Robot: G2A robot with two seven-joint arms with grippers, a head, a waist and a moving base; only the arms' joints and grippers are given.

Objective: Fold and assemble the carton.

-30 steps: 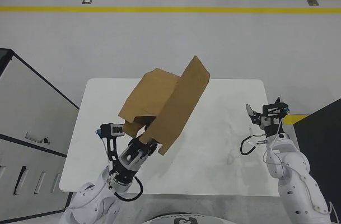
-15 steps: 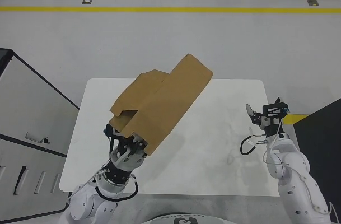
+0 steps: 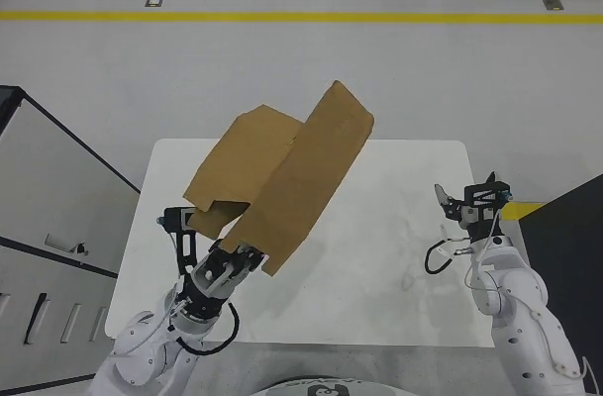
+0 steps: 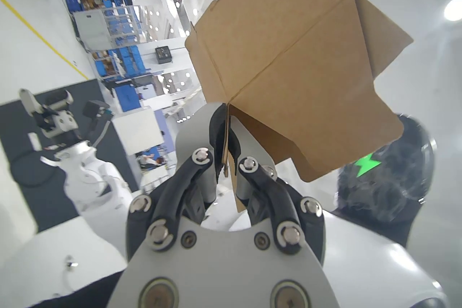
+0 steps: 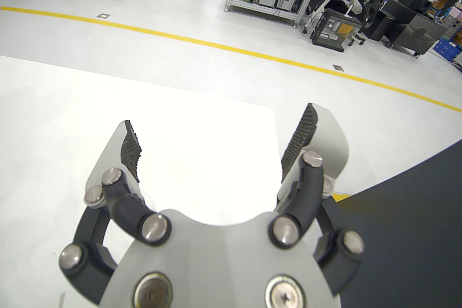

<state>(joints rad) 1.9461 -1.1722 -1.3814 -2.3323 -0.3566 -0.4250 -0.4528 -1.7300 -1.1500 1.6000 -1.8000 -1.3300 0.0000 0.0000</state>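
Observation:
A flat brown carton [image 3: 281,178] is held up in the air over the left half of the white table [image 3: 400,287], tilted, with its panels partly spread. My left gripper [image 3: 244,259] is shut on the carton's lower edge; in the left wrist view the cardboard edge [image 4: 226,139] is pinched between the black pads, and the carton [image 4: 288,56] fans out above them. My right gripper [image 3: 457,202] stands open at the table's right edge, and in the right wrist view its fingertips [image 5: 220,143] hold nothing.
A dark cabinet [image 3: 24,188] stands left of the table and a black surface [image 3: 578,247] lies to its right. A yellow floor line [image 3: 301,16] runs behind the table. A black cable [image 3: 438,259] loops beside the right arm.
The left arm has swung the carton leftward and tilted it over the last second. The right arm has kept still.

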